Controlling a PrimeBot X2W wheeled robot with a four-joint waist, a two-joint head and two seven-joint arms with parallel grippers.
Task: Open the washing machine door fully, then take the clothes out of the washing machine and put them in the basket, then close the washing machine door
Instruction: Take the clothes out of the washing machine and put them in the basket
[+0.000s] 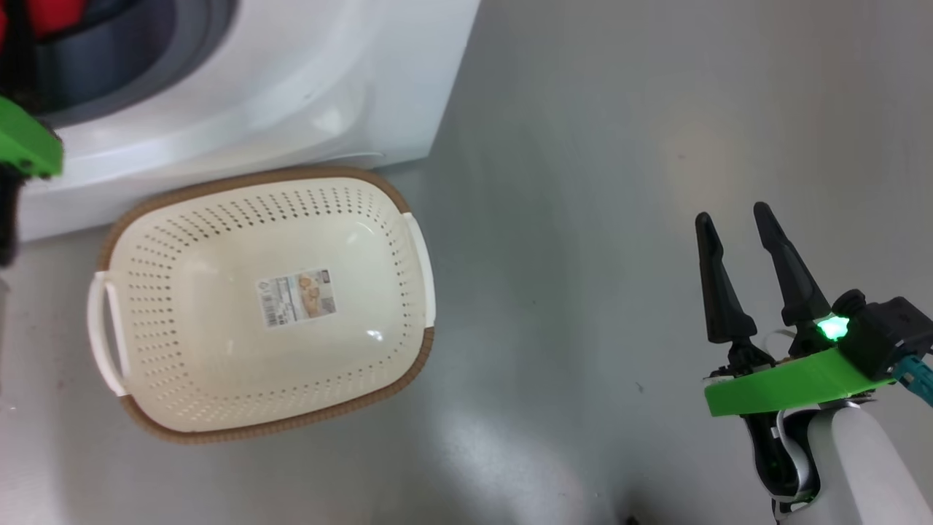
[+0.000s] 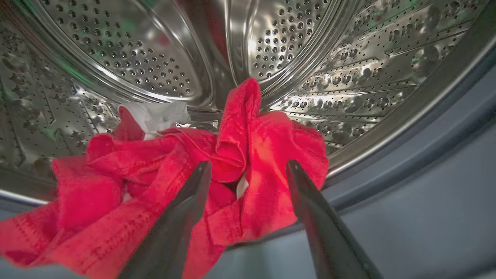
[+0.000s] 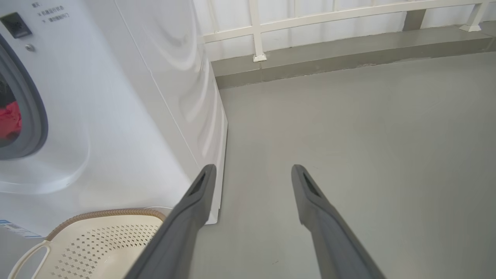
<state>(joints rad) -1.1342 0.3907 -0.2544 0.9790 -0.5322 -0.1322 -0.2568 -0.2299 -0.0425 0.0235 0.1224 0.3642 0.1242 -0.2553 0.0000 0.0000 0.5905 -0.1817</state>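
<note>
Both are standing wide open, empty: left fingers (image 2: 182,217) pointing at clothes (image 2: 271,155) in the drum (image 2: 155,58), right fingers (image 3: 186,217) over floor (image 3: 348,135).

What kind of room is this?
Probably a laundry corner: a big white front-loading washing machine with red fabric clothes in its shiny steel drum, and a cream plastic perforated basket on the grey floor.

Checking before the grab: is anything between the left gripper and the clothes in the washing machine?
Nothing visible does. The left gripper is open at the mouth of the washing machine, with its fingers pointing straight at the red clothes, which spill over the front lip. Whether the fingers touch the fabric is unclear.
</note>
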